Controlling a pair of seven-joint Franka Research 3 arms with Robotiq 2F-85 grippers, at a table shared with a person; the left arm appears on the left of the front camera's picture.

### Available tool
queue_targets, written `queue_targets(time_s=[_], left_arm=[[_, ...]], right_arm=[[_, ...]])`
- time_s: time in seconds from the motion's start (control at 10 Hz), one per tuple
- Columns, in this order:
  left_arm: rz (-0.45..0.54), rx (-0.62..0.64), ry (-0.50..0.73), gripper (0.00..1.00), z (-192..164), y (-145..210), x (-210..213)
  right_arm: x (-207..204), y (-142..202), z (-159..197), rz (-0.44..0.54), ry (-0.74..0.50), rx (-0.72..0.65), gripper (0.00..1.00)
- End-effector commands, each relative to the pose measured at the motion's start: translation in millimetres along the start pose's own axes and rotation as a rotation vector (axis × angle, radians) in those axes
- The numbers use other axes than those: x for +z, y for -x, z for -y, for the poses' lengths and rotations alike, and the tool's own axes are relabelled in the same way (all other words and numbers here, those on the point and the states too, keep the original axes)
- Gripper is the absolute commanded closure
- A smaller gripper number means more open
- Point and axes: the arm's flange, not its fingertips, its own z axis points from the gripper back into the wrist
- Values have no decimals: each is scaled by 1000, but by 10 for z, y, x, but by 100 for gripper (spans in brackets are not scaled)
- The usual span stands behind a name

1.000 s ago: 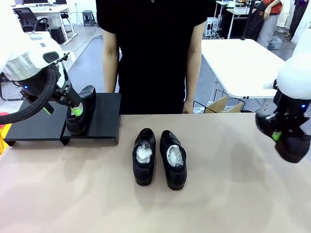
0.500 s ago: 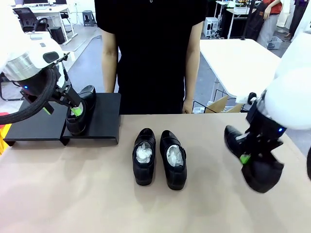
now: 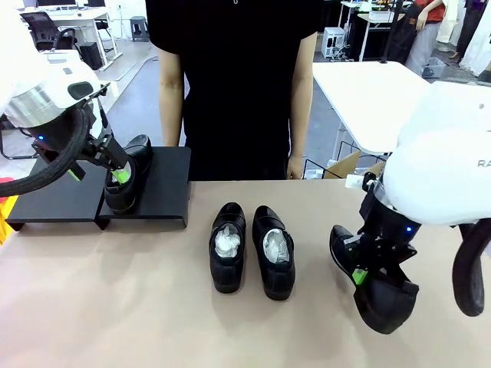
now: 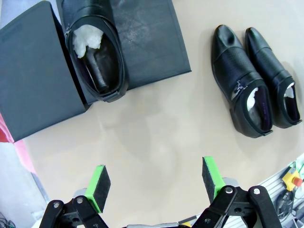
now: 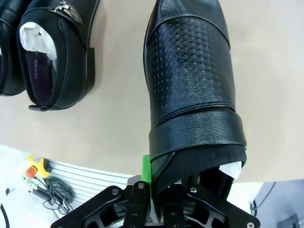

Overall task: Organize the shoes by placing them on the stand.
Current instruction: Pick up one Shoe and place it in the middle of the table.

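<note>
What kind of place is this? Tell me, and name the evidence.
Probably a robotics lab: white robot arm at the table, emergency-stop button by its edge, office chair and desks behind.

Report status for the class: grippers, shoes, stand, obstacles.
Left gripper open, empty. Right gripper shut on one shoe. Second shoe on the stand, pair mid-table. Pair lies between held one and stand.

The held shoe (image 5: pixel 190 80) in the middle of the right wrist view is black leather, with rows of tiny bumps and a grainy band below. The stand (image 4: pixel 33 80), upper left of the left wrist view, is dull black. The parked shoe (image 4: pixel 102 14) on it is smooth and shiny. The paper (image 4: pixel 85 38) inside is white and crumpled. The table (image 4: pixel 152 142) is smooth.
</note>
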Motion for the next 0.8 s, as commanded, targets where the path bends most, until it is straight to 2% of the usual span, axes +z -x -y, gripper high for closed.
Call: queue_targets(time_s=[0.0, 0.3, 0.4, 0.7], left_arm=[[13, 15, 4, 0, 9, 14, 1], [13, 15, 4, 0, 9, 14, 1], [13, 15, 4, 0, 9, 14, 1], [13, 15, 4, 0, 9, 14, 1]], right_arm=[[-66, -49, -133, -4, -36, -49, 100], [-298, -68, -198, -68, -56, -39, 100], [-319, -87, -192, -74, -65, -47, 92], [-347, -95, -184, -73, -51, -42, 41]])
